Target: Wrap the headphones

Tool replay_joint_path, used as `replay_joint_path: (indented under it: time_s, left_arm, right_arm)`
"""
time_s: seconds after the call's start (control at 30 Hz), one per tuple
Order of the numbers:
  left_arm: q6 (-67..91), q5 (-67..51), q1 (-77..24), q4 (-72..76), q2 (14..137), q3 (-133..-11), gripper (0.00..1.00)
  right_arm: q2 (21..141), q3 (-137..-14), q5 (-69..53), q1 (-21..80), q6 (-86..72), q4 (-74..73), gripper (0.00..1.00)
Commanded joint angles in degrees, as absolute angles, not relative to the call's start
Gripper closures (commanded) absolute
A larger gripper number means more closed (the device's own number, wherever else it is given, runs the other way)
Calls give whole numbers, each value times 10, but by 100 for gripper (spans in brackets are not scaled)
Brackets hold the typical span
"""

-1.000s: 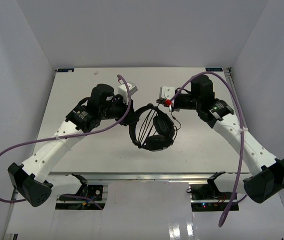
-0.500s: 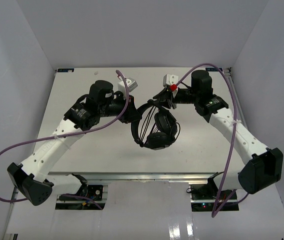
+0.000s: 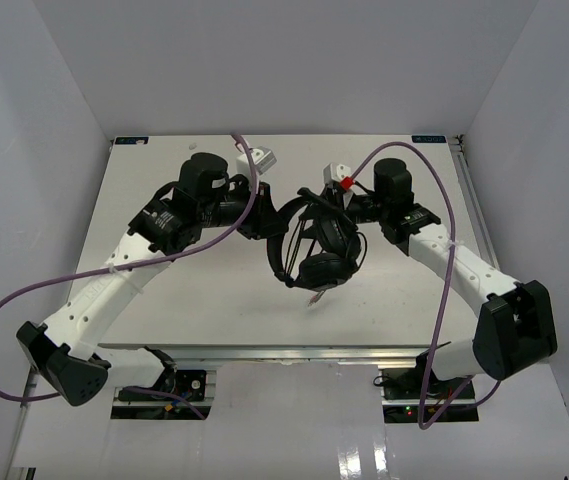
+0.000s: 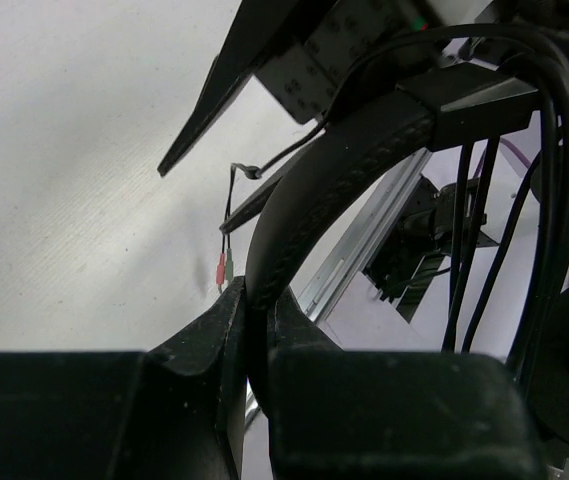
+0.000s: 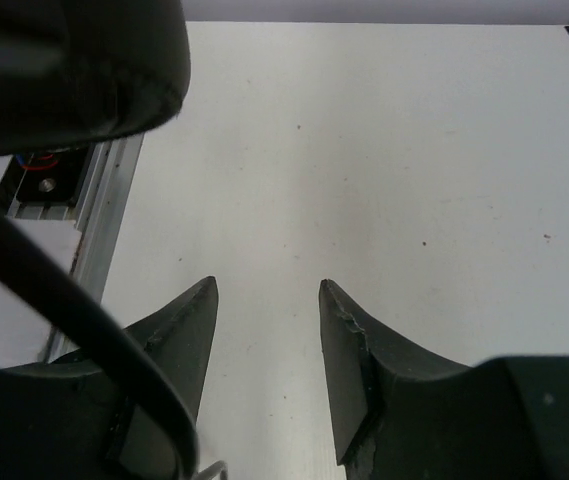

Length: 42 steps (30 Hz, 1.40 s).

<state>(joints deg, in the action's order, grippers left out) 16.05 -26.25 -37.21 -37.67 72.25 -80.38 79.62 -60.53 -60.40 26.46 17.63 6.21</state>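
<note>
The black headphones [image 3: 316, 252] hang above the middle of the table, their thin cord wound in several strands across the headband and earcups. My left gripper [image 3: 273, 218] is shut on the padded headband [image 4: 314, 200], pinched between its jaws [image 4: 257, 305]. The cord strands [image 4: 484, 250] run down on the right of that view. The pale plug end [image 3: 314, 297] dangles below the lower earcup and also shows in the left wrist view [image 4: 222, 268]. My right gripper [image 3: 321, 204] is open and empty [image 5: 268, 290] right beside the upper earcup [image 5: 64, 70]; a cord [image 5: 74, 310] crosses in front of its left finger.
The white table [image 3: 164, 300] lies under both arms, with its near metal edge [image 3: 294, 352] at the front. Thick purple cables [image 3: 24, 310] loop from each arm. White walls enclose the left, right and back sides.
My right gripper has swung left and nearer to the headphones, up against the upper earcup. The headphones have shifted slightly toward the back, and the plug end now hangs below them.
</note>
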Motion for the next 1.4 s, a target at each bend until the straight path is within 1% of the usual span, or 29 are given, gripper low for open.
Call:
replay_joint_path:
  time_s: [0.0,0.1,0.17,0.3,0.43,0.8,1.0,1.17,1.37]
  left_arm:
    - [192,-261,-374,-367,706,-857,100]
    - [198,-251,-374,-373,702,-866,100]
    - [202,-242,-374,-375,698,-866,100]
    - [202,-223,-374,-382,691,-861,100]
    - [199,-213,-374,-386,683,-858,100]
    - [200,-203,-374,-401,667,-882,100]
    - [206,-181,-374,-401,662,-882,100]
    - [234,-153,-374,-398,661,-894,100]
    - [254,-110,-374,-399,652,-910,100]
  right_arm:
    - [801,-586,-655,263,167,116,46]
    - [798,-570,-669,262,185,109,42]
    - [794,-560,-680,263,195,104,41]
    - [786,-548,-695,263,225,83,40]
    - [787,-558,-688,263,284,14,40]
    - [804,-561,-670,262,345,-45,39]
    - [805,-544,-677,262,345,-39,41]
    - [811,-515,-677,263,300,22,45]
    - [822,-513,-677,266,283,40,48]
